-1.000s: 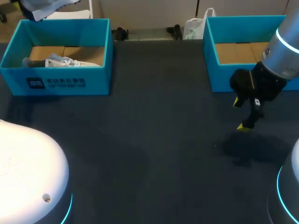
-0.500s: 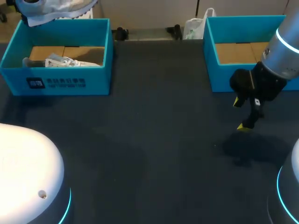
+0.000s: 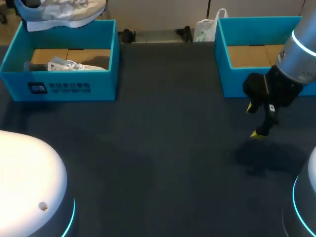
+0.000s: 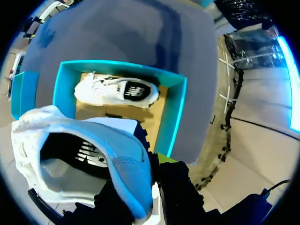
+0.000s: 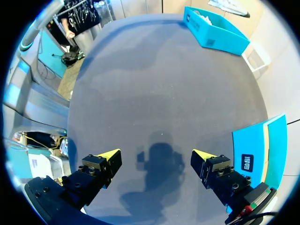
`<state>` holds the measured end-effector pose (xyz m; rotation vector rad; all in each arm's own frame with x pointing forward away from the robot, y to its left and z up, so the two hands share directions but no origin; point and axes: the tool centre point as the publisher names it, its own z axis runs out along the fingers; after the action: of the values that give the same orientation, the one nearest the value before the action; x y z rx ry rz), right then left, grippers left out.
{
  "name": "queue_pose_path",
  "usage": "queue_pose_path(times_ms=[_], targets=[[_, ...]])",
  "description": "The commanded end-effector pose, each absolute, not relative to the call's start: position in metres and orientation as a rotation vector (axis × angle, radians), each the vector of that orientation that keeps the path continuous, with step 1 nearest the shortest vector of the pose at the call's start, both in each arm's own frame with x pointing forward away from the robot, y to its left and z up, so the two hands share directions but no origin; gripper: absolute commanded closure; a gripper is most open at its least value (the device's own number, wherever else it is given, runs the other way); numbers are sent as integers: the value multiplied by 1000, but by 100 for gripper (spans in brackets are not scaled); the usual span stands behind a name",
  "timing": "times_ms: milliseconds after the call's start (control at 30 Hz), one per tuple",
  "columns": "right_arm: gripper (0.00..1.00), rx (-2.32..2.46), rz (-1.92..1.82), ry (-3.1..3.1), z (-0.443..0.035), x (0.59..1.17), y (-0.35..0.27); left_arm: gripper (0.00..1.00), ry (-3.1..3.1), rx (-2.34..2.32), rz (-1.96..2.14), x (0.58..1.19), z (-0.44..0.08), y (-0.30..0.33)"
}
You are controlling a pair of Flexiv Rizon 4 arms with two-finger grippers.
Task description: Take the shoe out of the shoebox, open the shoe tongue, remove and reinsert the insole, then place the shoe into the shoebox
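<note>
Above the shoebox, shoe gripped in left claw

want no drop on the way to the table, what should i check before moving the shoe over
1. Grip: left gripper shut on the shoe at its heel: ok.
2. Lift: shoe above the left shoebox rim: ok.
3. Leftover: second shoe lies inside that box: ok.
4. Helper: right gripper open, empty, over the table: ok.
5. Opening: whether the tongue is pulled open: cannot tell.
</note>
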<state>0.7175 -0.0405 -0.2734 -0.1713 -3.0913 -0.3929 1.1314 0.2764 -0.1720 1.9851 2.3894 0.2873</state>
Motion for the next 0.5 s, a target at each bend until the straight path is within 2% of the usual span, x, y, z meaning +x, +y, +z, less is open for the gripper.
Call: queue_pose_path(times_ms=[33, 500], targets=[[0, -173, -390, -3092, -274, 717, -40, 100, 2368, 2003, 252, 1146, -172, 287], [0, -173, -390, -3092, -274, 717, -40, 100, 2365, 2026, 247, 1152, -181, 279]])
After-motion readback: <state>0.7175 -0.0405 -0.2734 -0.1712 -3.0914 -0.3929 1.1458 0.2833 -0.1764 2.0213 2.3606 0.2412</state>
